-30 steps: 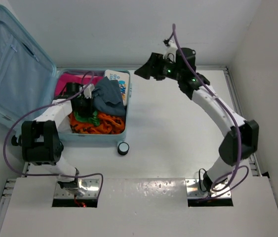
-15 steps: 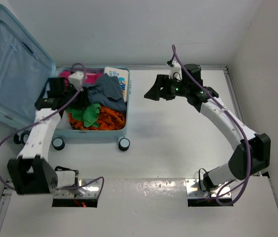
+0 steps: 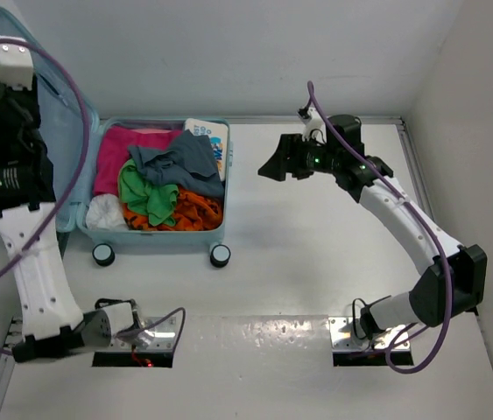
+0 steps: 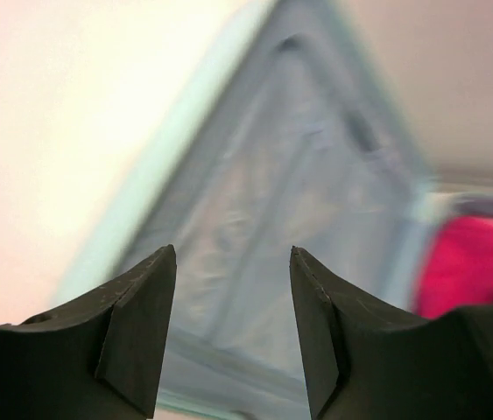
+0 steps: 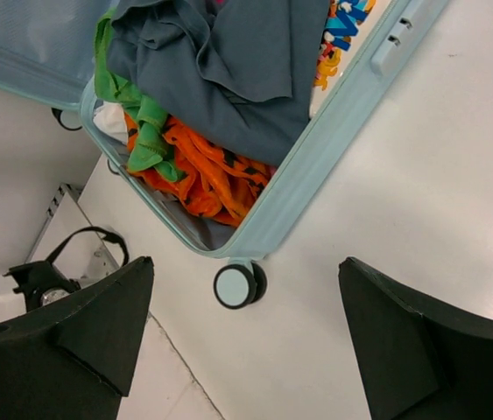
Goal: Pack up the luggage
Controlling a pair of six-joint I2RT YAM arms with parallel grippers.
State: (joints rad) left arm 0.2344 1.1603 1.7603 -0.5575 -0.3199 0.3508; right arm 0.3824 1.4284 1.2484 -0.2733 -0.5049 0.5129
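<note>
The luggage (image 3: 163,238), a pale blue hard-shell suitcase, lies open at the left of the table. Its lid (image 3: 64,131) leans back against the wall. The base holds a pile of clothes: a grey-blue garment (image 3: 185,157), a green one (image 3: 145,192), an orange one (image 3: 195,212), pink cloth (image 3: 128,144) and something white (image 3: 106,210). My left arm (image 3: 18,175) is raised high over the lid. The left gripper (image 4: 233,249) is open and empty, facing the grey-blue lining (image 4: 264,175). My right gripper (image 3: 270,166) hovers open and empty to the right of the suitcase.
A box with blue and orange print (image 3: 211,138) stands in the far right corner of the suitcase. Two wheels (image 3: 220,255) (image 3: 102,254) stick out at its near edge. Walls close in behind and on the left. A raised rail (image 3: 421,175) borders the table on the right.
My left arm has lifted out of the suitcase and swung up and left over the lid, its gripper opening and leaving the clothes in the base. The right gripper drew back to the right.
</note>
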